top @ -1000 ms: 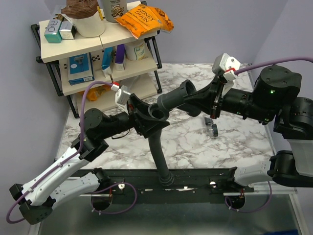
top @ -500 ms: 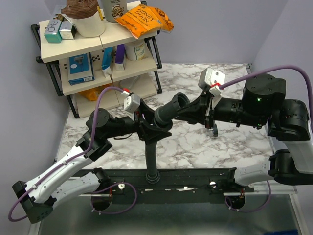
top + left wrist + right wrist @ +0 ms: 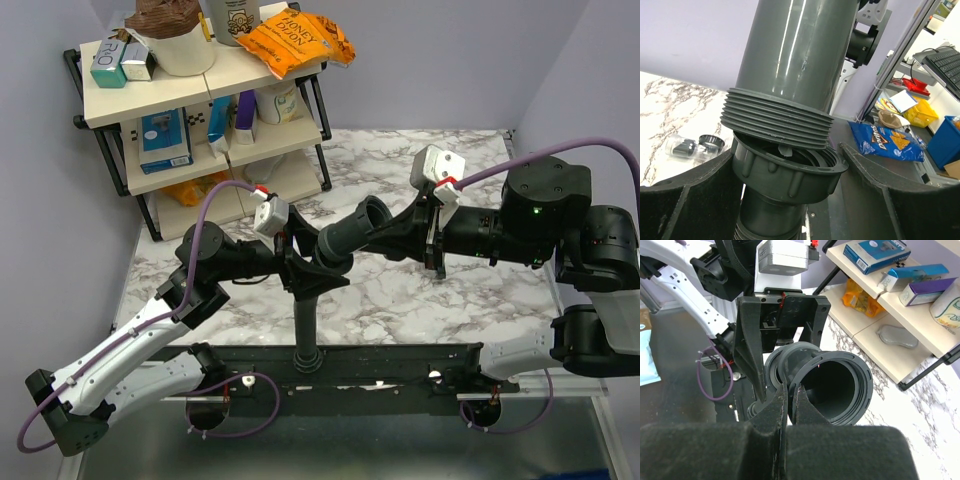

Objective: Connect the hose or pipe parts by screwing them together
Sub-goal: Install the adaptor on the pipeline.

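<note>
Over the tabletop (image 3: 400, 300) near edge, left claw (image 3: 304, 264) clamps hose collar (image 3: 790, 170). The fitting (image 3: 345, 238) has its threaded end tilted at the collar's mouth, threads exposed. Right claw (image 3: 788, 390) pinched narrow at fitting's mouth rim.

Dk grey pipe fitting (image 3: 345, 238), blk hose (image 3: 303, 320), wht/grey marbled table (image 3: 400, 292).

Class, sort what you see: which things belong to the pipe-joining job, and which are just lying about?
Job:
fitting
hose
ring nut

Lying about:
shelf
orange snack bag
blue box
</note>
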Robot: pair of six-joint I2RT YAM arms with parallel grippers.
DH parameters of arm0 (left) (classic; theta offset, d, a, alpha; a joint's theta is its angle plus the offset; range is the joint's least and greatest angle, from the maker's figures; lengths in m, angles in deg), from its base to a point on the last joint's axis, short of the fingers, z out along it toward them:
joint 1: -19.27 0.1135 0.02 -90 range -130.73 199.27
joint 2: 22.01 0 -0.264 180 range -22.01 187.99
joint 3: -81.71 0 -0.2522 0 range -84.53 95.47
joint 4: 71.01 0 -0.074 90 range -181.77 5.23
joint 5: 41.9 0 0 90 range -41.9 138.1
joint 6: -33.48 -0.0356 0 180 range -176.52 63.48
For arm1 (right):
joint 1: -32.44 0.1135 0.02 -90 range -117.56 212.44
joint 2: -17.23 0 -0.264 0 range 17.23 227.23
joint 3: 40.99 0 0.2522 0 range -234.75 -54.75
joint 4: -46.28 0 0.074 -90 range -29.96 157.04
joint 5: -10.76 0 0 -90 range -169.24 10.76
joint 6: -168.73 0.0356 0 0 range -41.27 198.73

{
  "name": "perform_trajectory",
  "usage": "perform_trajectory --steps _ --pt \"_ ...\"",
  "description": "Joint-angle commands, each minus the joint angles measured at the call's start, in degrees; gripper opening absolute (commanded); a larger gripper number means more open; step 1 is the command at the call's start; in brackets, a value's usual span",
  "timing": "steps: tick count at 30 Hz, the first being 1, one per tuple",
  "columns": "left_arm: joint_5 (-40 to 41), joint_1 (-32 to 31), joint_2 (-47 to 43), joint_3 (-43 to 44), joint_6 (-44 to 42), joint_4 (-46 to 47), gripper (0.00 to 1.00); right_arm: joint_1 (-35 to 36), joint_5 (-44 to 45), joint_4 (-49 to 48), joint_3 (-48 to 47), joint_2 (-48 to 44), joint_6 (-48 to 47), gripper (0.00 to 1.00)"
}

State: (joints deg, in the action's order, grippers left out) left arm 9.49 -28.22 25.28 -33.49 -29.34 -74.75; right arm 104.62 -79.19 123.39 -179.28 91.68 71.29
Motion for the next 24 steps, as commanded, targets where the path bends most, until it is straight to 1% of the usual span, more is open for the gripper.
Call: perform_trajectory --steps 1,6,13,24 --pt "0.02 -0.33 -0.88 1.95 -0.81 6.24 0.02 1.03 2.31 5.64 1.04 0.78 1.29 0.01" --pt "1.08 -0.33 -0.71 2.13 -0.20 5.80 0.01 2.00 2.84 4.41 3.94 -0.36 1.81 0.01" --pt "2.05 -0.33 -0.44 2.21 -0.02 5.27 0.00 3.05 4.86 4.24 4.99 -1.94 2.26 0.01" --pt "3.36 -0.33 0.26 2.65 -0.20 4.75 0.00 3.84 5.57 5.03 5.26 -2.91 2.52 0.01"
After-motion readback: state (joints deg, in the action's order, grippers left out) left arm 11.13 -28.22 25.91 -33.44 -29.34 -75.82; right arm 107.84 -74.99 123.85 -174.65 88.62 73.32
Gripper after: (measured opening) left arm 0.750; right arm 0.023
